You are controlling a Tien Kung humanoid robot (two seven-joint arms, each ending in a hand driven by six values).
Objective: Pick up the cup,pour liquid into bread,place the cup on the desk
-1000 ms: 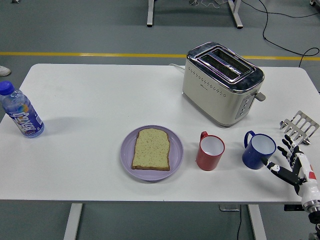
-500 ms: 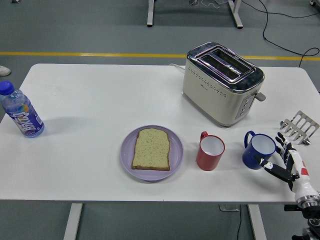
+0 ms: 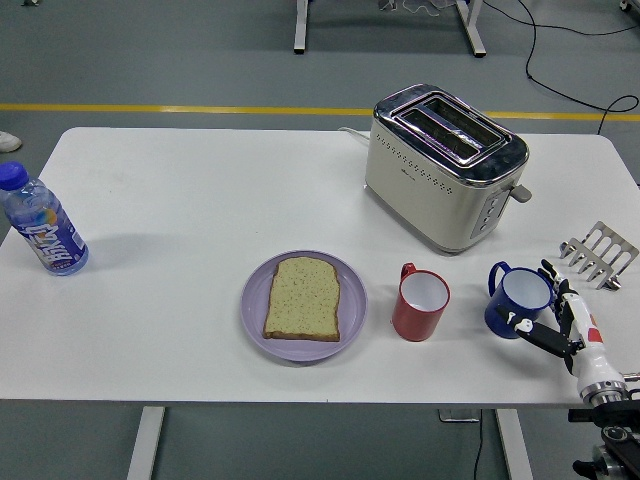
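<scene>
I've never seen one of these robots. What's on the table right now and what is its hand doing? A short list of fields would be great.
table: white table
right hand: right hand, fingers spread around the blue cup, not visibly gripping it
left hand: not in view
red cup: red cup, upright, between plate and blue cup
bread: bread slice lying on the purple plate
toaster: toaster, far right, slots empty
bottle: water bottle, left edge
rack: metal rack, right edge

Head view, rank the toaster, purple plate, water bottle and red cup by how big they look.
1. toaster
2. purple plate
3. water bottle
4. red cup
The bottle and red cup look close in size, so their order is unsure.
</scene>
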